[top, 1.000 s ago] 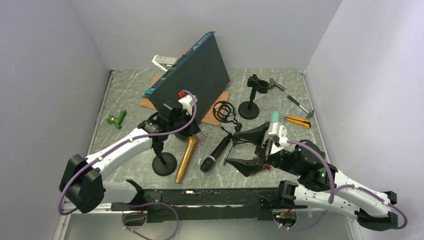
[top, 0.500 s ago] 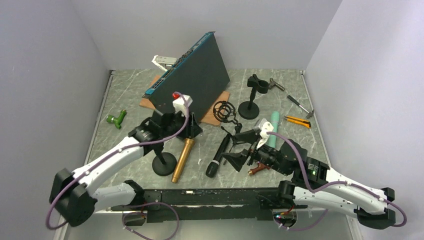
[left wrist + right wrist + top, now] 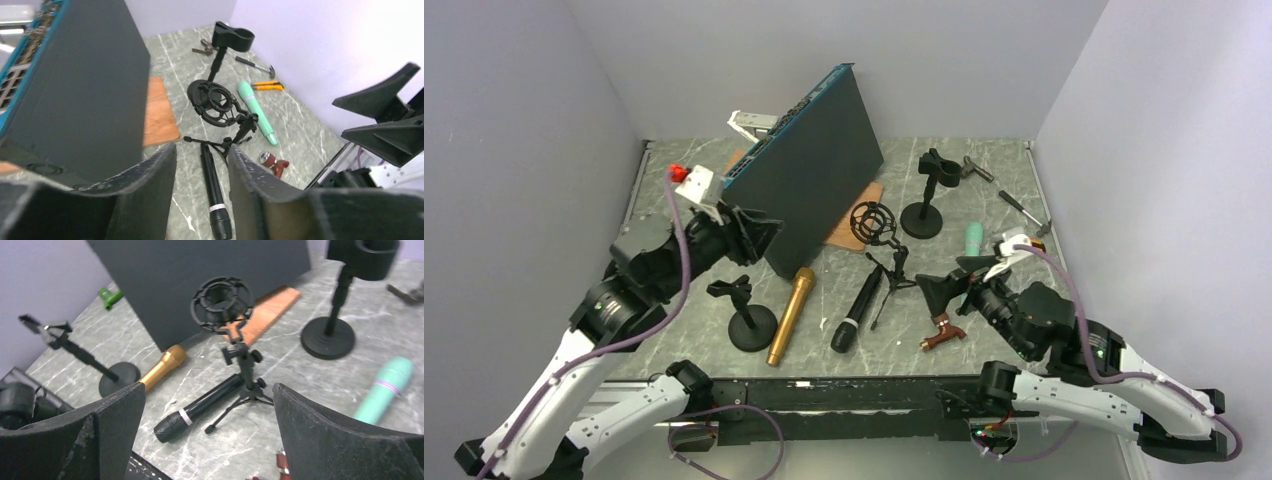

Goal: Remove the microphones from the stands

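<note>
We judge the job done: the gold microphone (image 3: 790, 314) lies flat on the table (image 3: 984, 200) at lower centre, just beside its empty clip stand (image 3: 752, 328), while our left gripper (image 3: 201, 150) and right gripper (image 3: 209, 390) both hang parted, holding nothing.

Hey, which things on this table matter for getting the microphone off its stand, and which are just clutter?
Job (all microphones lie on the table now): gold microphone, black microphone, teal microphone, near stand, shock-mount tripod, far stand.

Lying about: green toy drill, wooden board, dark panel, utility knife, hammer.
</note>
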`<state>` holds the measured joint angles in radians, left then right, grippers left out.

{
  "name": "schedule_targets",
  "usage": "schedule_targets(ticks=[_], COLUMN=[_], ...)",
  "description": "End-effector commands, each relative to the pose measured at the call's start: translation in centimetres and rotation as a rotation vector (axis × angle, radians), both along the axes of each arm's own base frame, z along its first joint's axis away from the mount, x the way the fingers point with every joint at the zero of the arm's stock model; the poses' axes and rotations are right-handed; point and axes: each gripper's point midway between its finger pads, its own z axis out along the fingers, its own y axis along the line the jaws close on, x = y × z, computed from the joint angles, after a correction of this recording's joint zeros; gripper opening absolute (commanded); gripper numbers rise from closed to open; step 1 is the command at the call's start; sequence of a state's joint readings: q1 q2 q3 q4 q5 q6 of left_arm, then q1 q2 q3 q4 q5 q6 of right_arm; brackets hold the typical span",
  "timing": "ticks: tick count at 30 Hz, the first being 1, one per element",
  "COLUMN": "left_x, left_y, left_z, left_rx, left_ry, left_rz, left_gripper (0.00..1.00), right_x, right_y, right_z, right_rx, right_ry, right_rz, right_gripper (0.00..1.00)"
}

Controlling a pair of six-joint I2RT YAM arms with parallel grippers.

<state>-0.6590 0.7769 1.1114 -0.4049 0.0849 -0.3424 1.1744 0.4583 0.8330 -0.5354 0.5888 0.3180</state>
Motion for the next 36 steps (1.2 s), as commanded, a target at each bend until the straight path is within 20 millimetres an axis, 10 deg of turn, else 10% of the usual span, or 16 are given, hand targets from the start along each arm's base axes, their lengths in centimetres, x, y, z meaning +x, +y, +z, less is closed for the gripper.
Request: schedule_targets(ticks=[1, 7, 20, 36], left_x=[0.0, -1.1, -4.4, -7.2], left_y=[3.3, 4.1, 7.1, 13.0], left_z=[0.1, 0.8, 4.3, 7.7], left_rx=[0.077, 0.082, -0.073, -0.255], left_ry=[0.019, -0.010, -0.096, -0.300], left_rz=[0.140, 0.130, 0.169, 0.332], left_gripper=[0.41, 0.99, 0.99, 0.99], right_x=[0.4, 0.0, -0.6, -1.6], right_y=[-4.7, -7.3, -13.4, -14.1], right_z=[0.3, 1.5, 4.9, 9.9], right_rx=[-0.002, -0.010, 0.109, 0.343], right_ry=[0.045, 0.045, 0.016, -0.092], right_rz=[-0.180, -0.229, -0.389, -0.302], right_gripper=[1.00, 1.00, 1.00, 1.00])
